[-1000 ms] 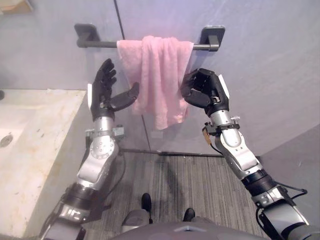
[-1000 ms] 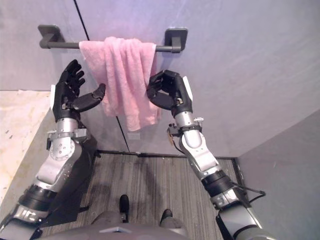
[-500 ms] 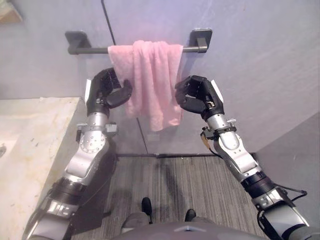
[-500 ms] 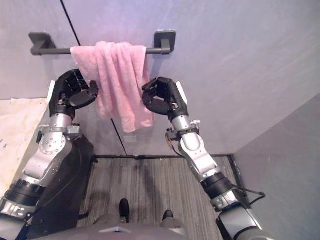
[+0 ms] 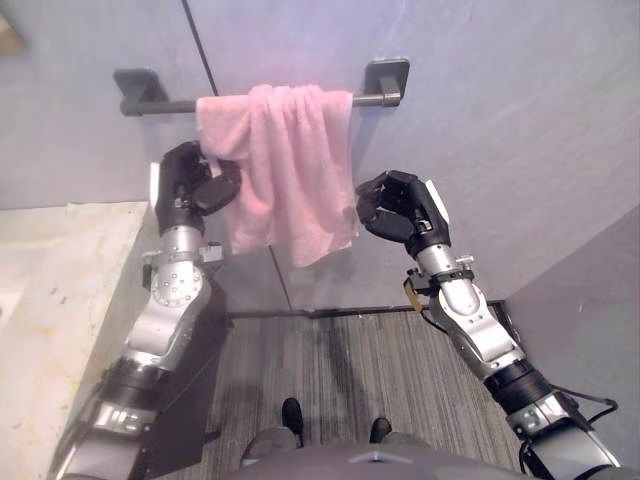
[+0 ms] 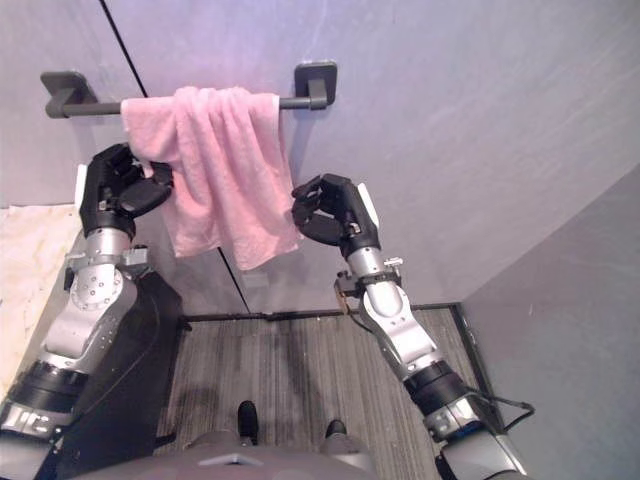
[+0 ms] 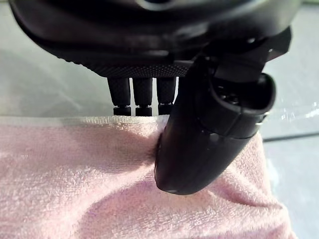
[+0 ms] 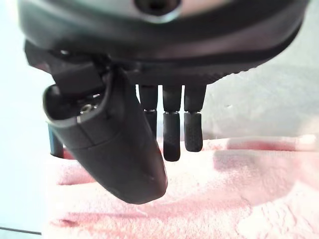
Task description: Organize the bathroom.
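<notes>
Pink towel [image 5: 285, 170] draped over dark wall bar [image 5: 160, 105], bunched, hanging down the grey wall; no writing legible on it. Left robot hand [image 5: 190, 185] raised, pinching the towel's left edge. Right robot hand [image 5: 398, 205] raised just beside its right edge, clenched, holding nothing.

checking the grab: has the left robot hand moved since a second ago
Yes. The left robot hand closed in on the pink towel below the rail and now pinches its edge.

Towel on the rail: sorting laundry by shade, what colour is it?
Plain pink towel, clearest in the left eye view.
</notes>
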Motion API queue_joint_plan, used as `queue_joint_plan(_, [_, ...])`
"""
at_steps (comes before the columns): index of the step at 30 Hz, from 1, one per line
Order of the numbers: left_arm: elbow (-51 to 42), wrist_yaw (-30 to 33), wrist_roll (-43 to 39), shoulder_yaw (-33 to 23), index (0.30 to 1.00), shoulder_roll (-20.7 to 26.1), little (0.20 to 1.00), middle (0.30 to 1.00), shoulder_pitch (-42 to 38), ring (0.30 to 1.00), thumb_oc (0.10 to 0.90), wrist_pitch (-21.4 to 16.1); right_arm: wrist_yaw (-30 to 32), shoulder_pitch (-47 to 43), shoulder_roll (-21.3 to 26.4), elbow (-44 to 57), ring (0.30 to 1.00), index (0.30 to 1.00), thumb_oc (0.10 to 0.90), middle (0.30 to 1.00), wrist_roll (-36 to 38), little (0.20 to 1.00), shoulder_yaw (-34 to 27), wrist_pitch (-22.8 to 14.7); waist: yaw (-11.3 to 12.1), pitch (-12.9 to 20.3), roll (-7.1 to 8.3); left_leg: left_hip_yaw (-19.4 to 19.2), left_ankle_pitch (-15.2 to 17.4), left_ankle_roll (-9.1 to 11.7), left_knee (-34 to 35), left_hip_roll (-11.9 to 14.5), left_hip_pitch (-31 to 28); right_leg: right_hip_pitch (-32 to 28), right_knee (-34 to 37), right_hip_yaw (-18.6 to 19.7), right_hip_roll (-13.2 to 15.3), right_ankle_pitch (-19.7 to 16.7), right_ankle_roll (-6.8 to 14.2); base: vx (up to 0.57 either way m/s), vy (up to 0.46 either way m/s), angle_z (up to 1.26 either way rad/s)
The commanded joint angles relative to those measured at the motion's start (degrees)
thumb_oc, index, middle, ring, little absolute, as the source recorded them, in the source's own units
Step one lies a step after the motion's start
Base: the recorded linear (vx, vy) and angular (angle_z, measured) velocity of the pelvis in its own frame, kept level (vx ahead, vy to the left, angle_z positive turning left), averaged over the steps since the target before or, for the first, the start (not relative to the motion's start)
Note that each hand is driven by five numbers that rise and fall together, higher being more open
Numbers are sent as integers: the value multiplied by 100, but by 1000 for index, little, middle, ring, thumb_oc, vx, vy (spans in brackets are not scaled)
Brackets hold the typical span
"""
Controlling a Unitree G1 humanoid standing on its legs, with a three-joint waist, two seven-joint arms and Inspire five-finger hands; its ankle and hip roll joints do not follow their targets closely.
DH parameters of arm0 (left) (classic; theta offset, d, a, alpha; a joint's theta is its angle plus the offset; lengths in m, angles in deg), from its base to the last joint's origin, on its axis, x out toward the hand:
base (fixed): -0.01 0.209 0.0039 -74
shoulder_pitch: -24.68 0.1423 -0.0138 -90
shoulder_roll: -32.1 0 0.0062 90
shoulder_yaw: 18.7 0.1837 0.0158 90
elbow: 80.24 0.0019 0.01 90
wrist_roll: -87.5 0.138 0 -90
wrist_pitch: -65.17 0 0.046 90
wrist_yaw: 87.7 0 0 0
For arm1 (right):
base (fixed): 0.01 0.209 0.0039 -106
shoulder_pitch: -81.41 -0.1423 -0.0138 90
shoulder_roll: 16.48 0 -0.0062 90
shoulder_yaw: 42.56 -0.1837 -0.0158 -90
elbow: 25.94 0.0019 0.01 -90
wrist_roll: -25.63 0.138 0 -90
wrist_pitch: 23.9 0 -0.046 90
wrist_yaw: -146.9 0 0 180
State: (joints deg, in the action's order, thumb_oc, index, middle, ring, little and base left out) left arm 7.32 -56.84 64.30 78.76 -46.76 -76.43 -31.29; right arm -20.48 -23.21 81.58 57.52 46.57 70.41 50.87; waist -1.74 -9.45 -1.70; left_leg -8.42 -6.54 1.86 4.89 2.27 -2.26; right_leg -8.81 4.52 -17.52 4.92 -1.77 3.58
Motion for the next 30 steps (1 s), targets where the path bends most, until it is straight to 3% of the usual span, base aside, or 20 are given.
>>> queue_joint_plan(1, [371,694,82,-300,300,-150,300,300,-139,300,400,-802,470,-130,-311,301,300,300,400,300,-10,300,-398,-756,73,513,62,-290,693,-292,11,-344,-439,364,-1050,-104,-51,681,313,2,-1,-4])
queue_joint_plan(6, [305,1209,167,-284,300,-518,300,300,54,300,400,-875,987,26,-488,358,300,300,400,300,-139,300,-513,-831,74,474,98,-311,716,-311,11,-343,-451,394,-1092,-109,-25,652,332,-1,0,-1])
queue_joint_plan(10, [322,1329,196,-285,300,-540,300,300,75,300,400,-916,1156,45,-506,341,300,300,400,300,-194,300,-520,-837,76,460,111,-336,720,-312,11,-341,-459,391,-1094,-128,-11,632,341,-1,0,-1])
queue_joint_plan(18, [339,2026,323,-291,300,-610,300,300,120,300,400,-1045,2100,288,-655,313,300,300,400,300,-112,300,-697,-746,18,449,123,-405,731,-326,11,-330,-473,382,-1039,-110,-9,589,347,-1,2,-1])
queue_joint_plan(22, [374,2410,349,-355,300,-685,300,300,158,300,400,-1169,2363,366,-706,322,300,300,400,300,-125,300,-748,-739,-8,442,119,-414,745,-339,11,-325,-491,395,-1052,-74,-8,585,346,-5,10,-3])
queue_joint_plan(30, [339,2450,372,-254,300,-748,300,300,148,300,400,-1113,2450,374,-784,315,300,300,400,300,58,300,-711,-762,-15,445,117,-427,756,-347,11,-325,-499,381,-1035,-68,-7,583,345,-2,2,-6])
